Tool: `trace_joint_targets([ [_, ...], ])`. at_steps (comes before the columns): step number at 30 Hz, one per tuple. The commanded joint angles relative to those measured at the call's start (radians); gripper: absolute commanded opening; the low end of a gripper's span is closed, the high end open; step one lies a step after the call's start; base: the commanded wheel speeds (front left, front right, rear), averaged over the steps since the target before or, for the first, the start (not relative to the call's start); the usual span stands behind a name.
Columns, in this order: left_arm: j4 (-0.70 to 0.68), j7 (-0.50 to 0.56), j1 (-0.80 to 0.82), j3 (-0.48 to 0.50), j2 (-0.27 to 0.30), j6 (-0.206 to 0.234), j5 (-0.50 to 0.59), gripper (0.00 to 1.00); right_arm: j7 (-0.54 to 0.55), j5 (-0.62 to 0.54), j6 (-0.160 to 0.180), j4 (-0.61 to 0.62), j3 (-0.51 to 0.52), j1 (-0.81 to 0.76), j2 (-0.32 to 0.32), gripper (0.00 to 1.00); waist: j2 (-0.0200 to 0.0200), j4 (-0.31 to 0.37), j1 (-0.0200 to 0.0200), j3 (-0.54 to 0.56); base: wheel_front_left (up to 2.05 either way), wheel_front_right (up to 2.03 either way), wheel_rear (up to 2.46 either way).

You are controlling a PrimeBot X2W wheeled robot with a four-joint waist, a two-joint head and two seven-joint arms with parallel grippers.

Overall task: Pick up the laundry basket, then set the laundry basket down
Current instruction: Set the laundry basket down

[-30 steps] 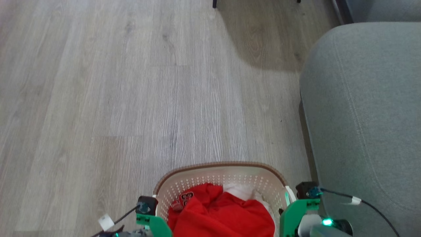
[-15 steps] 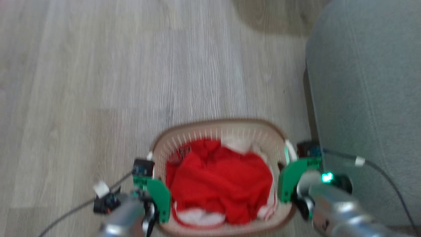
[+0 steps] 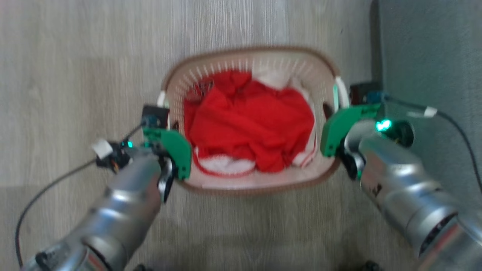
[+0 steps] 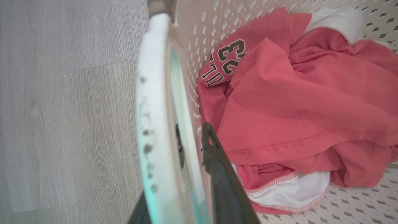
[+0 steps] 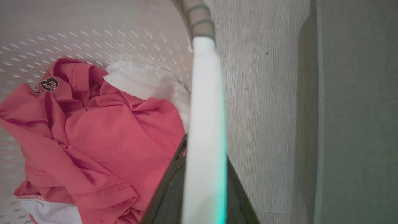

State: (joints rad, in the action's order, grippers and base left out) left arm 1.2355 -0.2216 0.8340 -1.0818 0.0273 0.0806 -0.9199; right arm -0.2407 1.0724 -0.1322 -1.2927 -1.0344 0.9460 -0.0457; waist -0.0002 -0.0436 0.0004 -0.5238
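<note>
The laundry basket (image 3: pixel 249 50), cream with a brown rim, sits between my two arms over the wood floor and holds red clothes (image 3: pixel 248 120) and white ones. My left gripper (image 3: pixel 164 121) is shut on its left white handle (image 4: pixel 150 93), with one dark finger (image 4: pixel 219 174) inside the basket wall. My right gripper (image 3: pixel 336 113) is shut on the right white handle (image 5: pixel 206 109), a dark finger (image 5: pixel 169 194) on each side of it. Whether the basket touches the floor cannot be told.
A grey sofa (image 3: pixel 433 52) stands close against the basket's right side and beside my right arm. Open wood floor (image 3: pixel 75 56) stretches to the left and ahead. Cables (image 3: pixel 45 188) trail from both wrists.
The head camera has tilted down, so the basket now sits higher in the picture and both forearms show. Both grippers stay at the handles.
</note>
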Motion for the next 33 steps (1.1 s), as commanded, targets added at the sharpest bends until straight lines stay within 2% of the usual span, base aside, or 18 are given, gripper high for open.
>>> trace_joint_targets([
  [1,-0.005,-0.016,0.036,0.010,0.023,0.000,0.016,0.00,-0.017,-0.021,0.002,0.005,-0.009,0.012,-0.004,0.00,0.0002,0.000,-0.0004,-0.084,0.00,0.00,0.00],
  [10,0.008,-0.031,0.161,0.008,0.023,-0.002,0.028,0.00,-0.020,-0.067,0.002,0.002,0.045,0.112,-0.004,0.00,0.0002,0.011,-0.0004,-0.252,0.00,0.00,0.00],
  [18,0.015,-0.037,0.218,0.000,0.023,-0.005,0.036,0.00,-0.021,-0.137,0.002,0.002,0.112,0.168,-0.004,0.00,0.0002,0.010,-0.0004,-0.359,0.00,0.00,0.00],
  [33,-0.009,-0.040,0.245,-0.016,0.023,0.008,0.030,0.00,-0.021,-0.268,0.002,0.002,0.236,0.178,-0.004,0.00,0.0002,0.000,-0.0004,-0.434,0.00,0.00,0.00],
])
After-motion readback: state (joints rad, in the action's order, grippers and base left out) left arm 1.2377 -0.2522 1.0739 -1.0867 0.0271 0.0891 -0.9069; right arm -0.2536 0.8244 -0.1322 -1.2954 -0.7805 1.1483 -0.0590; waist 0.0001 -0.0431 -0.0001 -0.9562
